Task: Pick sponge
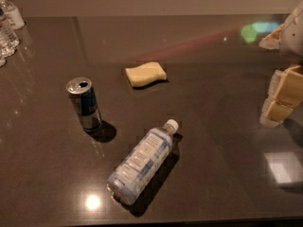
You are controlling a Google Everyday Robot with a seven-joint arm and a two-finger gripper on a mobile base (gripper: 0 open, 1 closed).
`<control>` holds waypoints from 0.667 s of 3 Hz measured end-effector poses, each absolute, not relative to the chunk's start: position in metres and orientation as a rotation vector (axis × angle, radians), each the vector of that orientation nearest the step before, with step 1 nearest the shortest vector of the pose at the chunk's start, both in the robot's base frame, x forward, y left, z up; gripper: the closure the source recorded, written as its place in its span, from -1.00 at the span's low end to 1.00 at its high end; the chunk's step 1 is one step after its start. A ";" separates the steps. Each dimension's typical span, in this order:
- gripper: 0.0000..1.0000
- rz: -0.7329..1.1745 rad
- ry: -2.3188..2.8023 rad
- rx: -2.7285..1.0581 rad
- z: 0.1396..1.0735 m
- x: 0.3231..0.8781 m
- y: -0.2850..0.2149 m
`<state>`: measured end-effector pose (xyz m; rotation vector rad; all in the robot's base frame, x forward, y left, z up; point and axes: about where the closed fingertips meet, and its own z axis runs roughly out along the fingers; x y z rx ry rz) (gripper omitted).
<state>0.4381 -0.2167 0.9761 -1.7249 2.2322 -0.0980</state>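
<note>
The sponge [146, 74] is a flat pale yellow foam block with wavy edges, lying on the dark tabletop [213, 79] near the middle, toward the back. My gripper [280, 100] is at the far right edge of the view, above the table, with its cream-yellow blocky fingers [289, 86] showing. It is well to the right of the sponge and apart from it, with nothing seen in it.
An open silver and blue can [84, 103] stands upright left of the sponge. A plastic water bottle [142, 162] lies on its side in front. More water bottles [8, 25] stand at the back left corner.
</note>
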 end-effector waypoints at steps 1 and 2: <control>-1.00 -0.098 2.232 -1.725 0.976 0.438 -0.217; -1.00 -0.082 2.218 -1.726 0.971 0.449 -0.216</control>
